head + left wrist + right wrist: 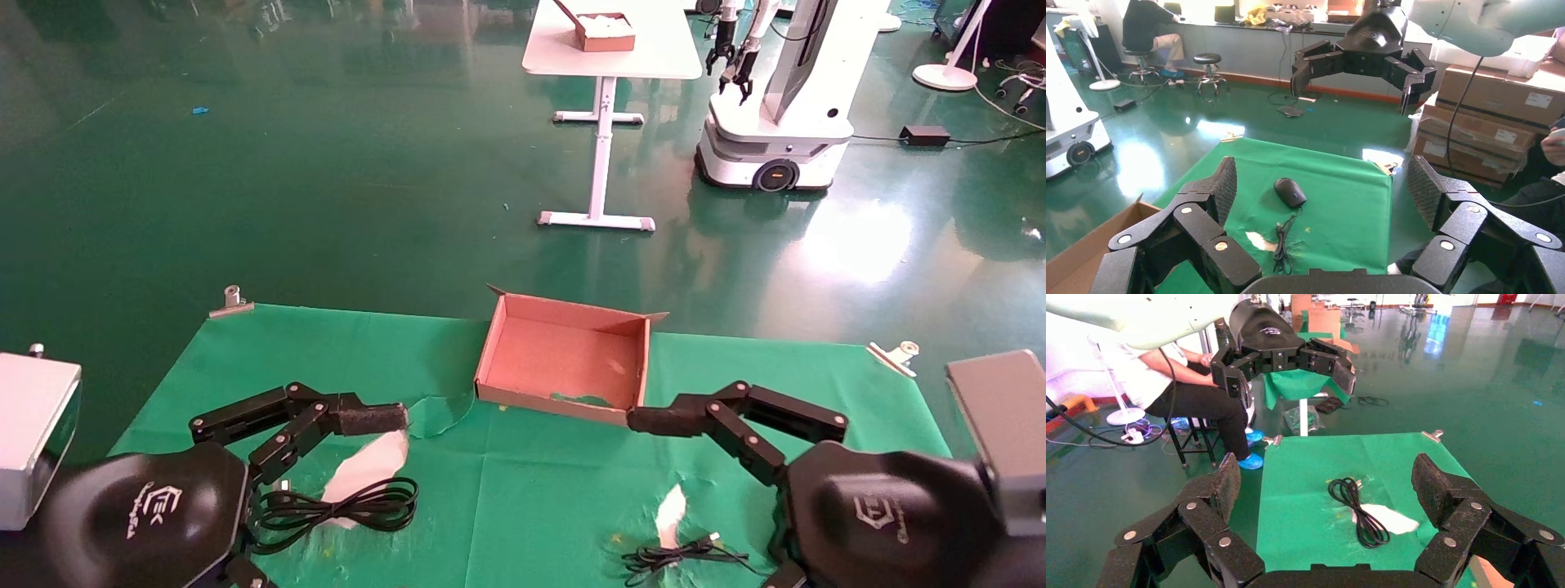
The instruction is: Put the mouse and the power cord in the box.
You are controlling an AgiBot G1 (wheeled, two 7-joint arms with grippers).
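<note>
Nothing is packed yet: the box [564,359] is seen empty, cord [335,505] and mouse [1290,192] left on the counter [531,490], both pincers [343,437] [695,437] apparently spread wide, nothing held.

Left gripper [364,441] sits at 8 o'clock, fingers spread wide. Right gripper [695,441] at 4 o'clock, likewise spread.
</note>
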